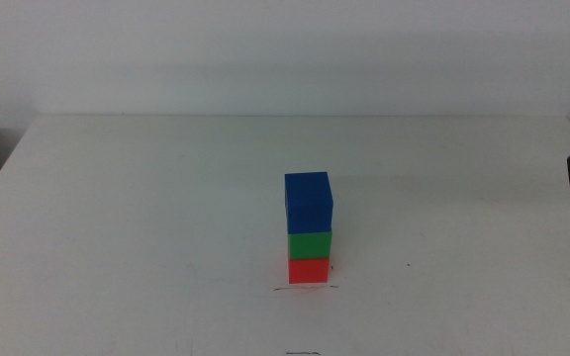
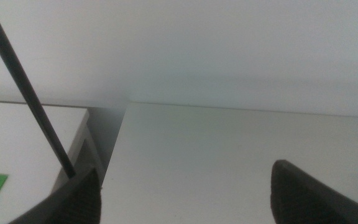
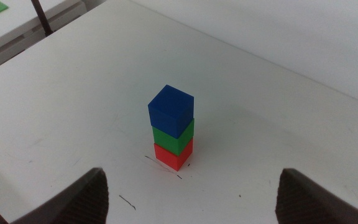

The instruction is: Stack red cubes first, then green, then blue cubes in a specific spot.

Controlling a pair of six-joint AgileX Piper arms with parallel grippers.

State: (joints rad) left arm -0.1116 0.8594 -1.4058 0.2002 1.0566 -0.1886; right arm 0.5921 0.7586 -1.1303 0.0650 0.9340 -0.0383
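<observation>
Nearest the camera in the middle view, a thin dark line [image 1: 305, 289] is marking the desk [image 1: 146, 218] at about six o'clock from the stack, and the red cube [image 1: 309, 270] is sitting just behind it, flat on the desk. The green cube [image 1: 310, 244] is resting squarely on the red one, and the blue cube [image 1: 309, 203] is sitting on top of the green, looking a little wider than the two below and slightly turned. So the order red, green, blue is standing complete, and nothing seems left but to keep clear of it. The right gripper [image 3: 191, 202] is hanging back well apart from the tower, jaws spread wide and holding nothing; in the middle view it is showing only as a dark block at three o'clock. The left gripper [image 2: 185, 193] is waiting off to the side, facing a bare stretch of desk and wall, jaws also apart and empty.
</observation>
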